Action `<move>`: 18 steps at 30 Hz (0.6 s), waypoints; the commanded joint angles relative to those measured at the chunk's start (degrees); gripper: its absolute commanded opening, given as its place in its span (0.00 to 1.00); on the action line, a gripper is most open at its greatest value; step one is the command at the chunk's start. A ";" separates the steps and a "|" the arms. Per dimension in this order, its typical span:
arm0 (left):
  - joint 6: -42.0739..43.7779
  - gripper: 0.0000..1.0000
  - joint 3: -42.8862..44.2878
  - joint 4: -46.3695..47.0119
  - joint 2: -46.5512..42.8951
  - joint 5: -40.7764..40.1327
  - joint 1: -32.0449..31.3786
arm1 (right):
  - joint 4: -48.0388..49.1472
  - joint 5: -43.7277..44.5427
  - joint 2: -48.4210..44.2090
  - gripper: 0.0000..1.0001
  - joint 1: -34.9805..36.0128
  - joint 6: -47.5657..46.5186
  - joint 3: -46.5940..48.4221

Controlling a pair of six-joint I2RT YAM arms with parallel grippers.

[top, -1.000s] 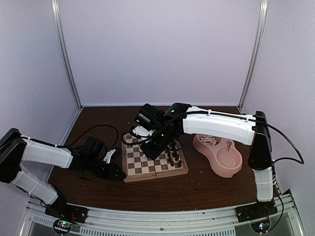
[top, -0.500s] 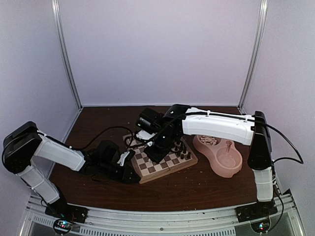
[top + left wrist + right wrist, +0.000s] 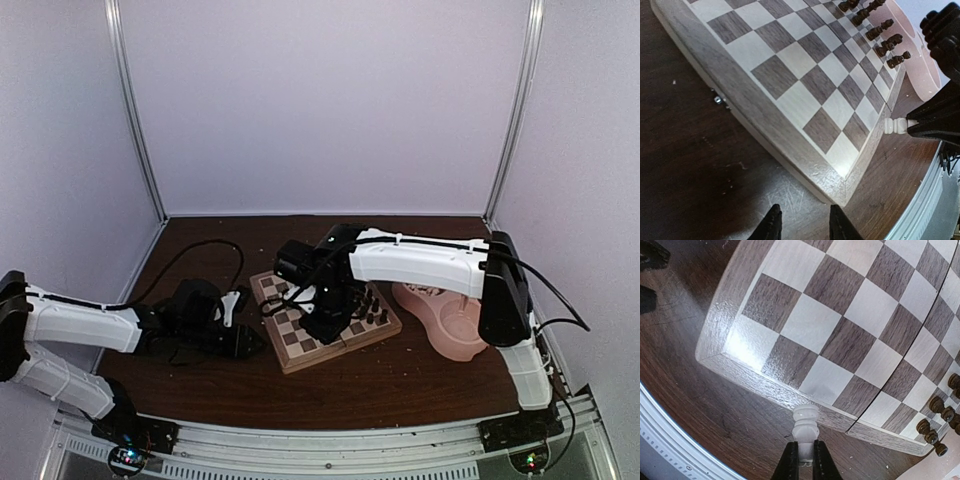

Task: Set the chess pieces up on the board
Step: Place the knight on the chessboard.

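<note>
My right gripper (image 3: 805, 456) pinches a white piece (image 3: 805, 422); lower it upright onto the board (image 3: 724, 315) at 12 o'clock. Left gripper (image 3: 804, 216) parted, empty.

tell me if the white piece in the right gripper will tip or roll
Probably tippy: the white piece is tall and slim. Its round turned body would likely roll if laid sideways. Gripped at one end by the right gripper, it may pivot.
</note>
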 commanded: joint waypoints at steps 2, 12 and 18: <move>0.80 0.34 -3.37 -1.95 -6.24 -7.66 -0.06 | -4.12 2.22 1.61 0.07 -0.63 -0.90 2.98; 0.57 0.38 -4.51 -6.05 -10.18 -9.40 -0.04 | -3.75 4.39 2.94 0.18 -0.87 -1.56 5.67; 0.36 0.41 -3.95 -6.94 -11.57 -7.97 -0.06 | -4.20 5.21 2.93 0.19 -1.16 -1.43 7.14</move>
